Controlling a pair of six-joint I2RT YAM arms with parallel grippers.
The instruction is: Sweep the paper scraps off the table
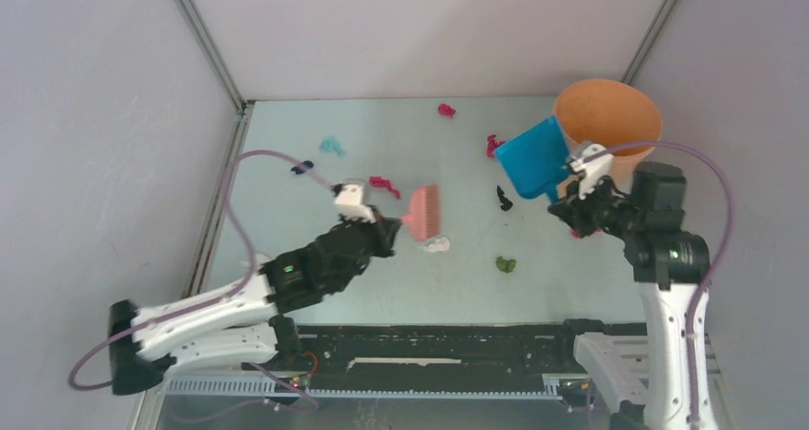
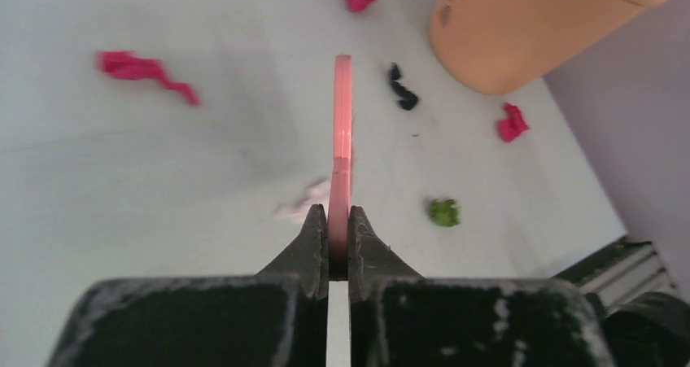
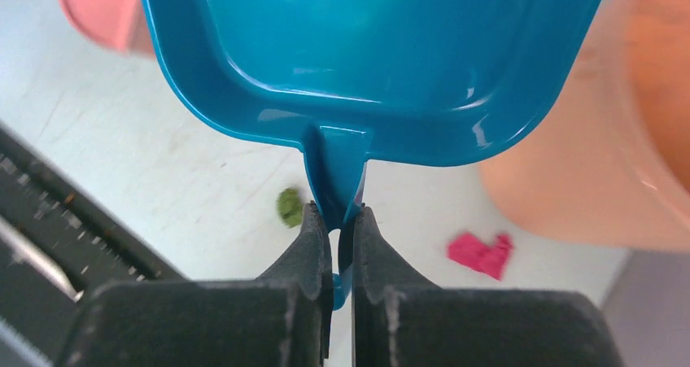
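Note:
My left gripper (image 1: 386, 228) is shut on the pink hand brush (image 1: 422, 212), seen edge-on in the left wrist view (image 2: 342, 131). A white scrap (image 1: 437, 245) lies just below the bristles. My right gripper (image 1: 565, 204) is shut on the handle of the blue dustpan (image 1: 532, 157), held above the table beside the orange bin; its pan fills the upper middle of the right wrist view (image 3: 374, 50). Scraps lie scattered on the mint table (image 1: 286, 249): magenta (image 1: 384, 185), teal (image 1: 332, 146), navy (image 1: 303, 168), black (image 1: 503, 197), green (image 1: 506, 264), magenta (image 1: 446, 111).
An orange bin (image 1: 611, 125) stands at the back right, with a magenta scrap (image 3: 480, 253) on the table near it. Grey walls close the left, back and right sides. A black rail (image 1: 439, 344) runs along the near edge.

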